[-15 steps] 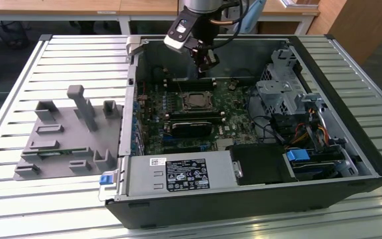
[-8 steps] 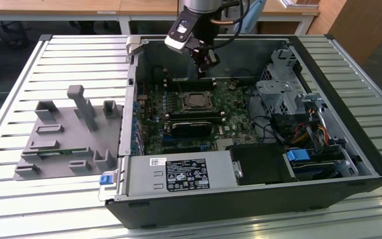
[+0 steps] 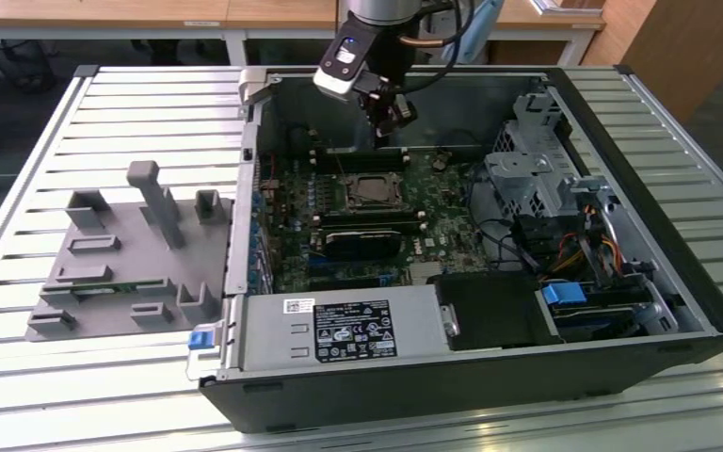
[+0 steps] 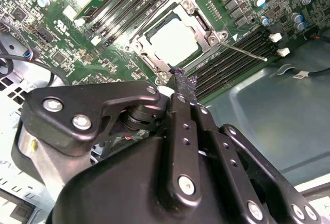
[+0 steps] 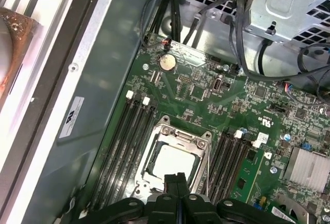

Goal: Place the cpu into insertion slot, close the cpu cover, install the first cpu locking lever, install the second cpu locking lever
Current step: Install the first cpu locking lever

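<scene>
The cpu lies in the insertion slot on the green board, its pale metal face showing in both wrist views. The cpu cover lies flat over it as a silver frame around the chip. One thin locking lever sticks out from the socket corner toward the memory slots; it also shows as a thin rod. My gripper hovers above the board beside the socket, fingers pressed together and holding nothing.
Black memory slots flank the socket on both sides. A metal drive cage and cables fill the case on the exterior view's right. The power supply sits at the front. A grey fixture stands on the slatted table beside the case.
</scene>
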Available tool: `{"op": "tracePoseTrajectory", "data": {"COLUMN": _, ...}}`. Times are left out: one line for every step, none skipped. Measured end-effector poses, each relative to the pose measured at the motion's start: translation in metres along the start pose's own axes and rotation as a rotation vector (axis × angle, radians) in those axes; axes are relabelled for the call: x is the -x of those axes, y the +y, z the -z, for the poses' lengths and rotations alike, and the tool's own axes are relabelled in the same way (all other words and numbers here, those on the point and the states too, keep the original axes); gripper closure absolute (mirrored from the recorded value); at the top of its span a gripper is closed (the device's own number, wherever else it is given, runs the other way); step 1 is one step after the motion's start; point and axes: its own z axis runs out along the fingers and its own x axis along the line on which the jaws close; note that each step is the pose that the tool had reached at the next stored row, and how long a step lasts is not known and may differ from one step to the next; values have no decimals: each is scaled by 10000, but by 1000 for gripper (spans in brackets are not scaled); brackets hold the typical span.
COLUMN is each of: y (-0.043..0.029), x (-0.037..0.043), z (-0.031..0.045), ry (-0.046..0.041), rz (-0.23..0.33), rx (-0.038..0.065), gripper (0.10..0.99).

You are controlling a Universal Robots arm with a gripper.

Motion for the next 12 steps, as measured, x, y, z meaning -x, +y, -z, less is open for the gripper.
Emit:
{"op": "tracePoseTrajectory", "data": {"y": 0, "x": 0, "z": 0, "ry": 2, "rz": 38, "rx": 1, "gripper": 980}}
{"op": "tracePoseTrajectory", "data": {"y": 0, "x": 0, "z": 0, "ry": 5, "rz": 77, "rx": 1, "gripper": 980}}
{"op": "tracePoseTrajectory", "data": {"y": 0, "x": 0, "z": 0, "ry": 7, "rz": 115, "rx": 2, "gripper": 980}}
{"op": "tracePoseTrajectory", "data": {"y": 0, "x": 0, "z": 0, "ry": 10, "rz": 156, "rx": 2, "gripper": 980}}
{"op": "tracePoseTrajectory", "data": {"y": 0, "x": 0, "z": 0, "ry": 13, "rz": 193, "rx": 4, "gripper": 980}}
{"op": "tracePoseTrajectory", "data": {"y": 0, "x": 0, "z": 0, "ry": 14, "rz": 230, "rx": 4, "gripper": 980}}
{"op": "tracePoseTrajectory", "data": {"y": 0, "x": 0, "z": 0, "ry": 17, "rz": 265, "rx": 4, "gripper": 980}}
{"op": "tracePoseTrajectory", "data": {"y": 0, "x": 0, "z": 0, "ry": 18, "rz": 298, "rx": 5, "gripper": 980}}
{"op": "tracePoseTrajectory", "data": {"y": 0, "x": 0, "z": 0, "ry": 20, "rz": 329, "rx": 5, "gripper": 980}}
{"op": "tracePoseTrajectory", "data": {"y": 0, "x": 0, "z": 0, "ry": 23, "rz": 359, "rx": 6, "gripper": 980}}
{"op": "tracePoseTrajectory", "data": {"y": 0, "x": 0, "z": 0, "ry": 25, "rz": 391, "rx": 7, "gripper": 980}}
{"op": "tracePoseTrajectory", "data": {"y": 0, "x": 0, "z": 0, "ry": 26, "rz": 421, "rx": 7, "gripper": 980}}
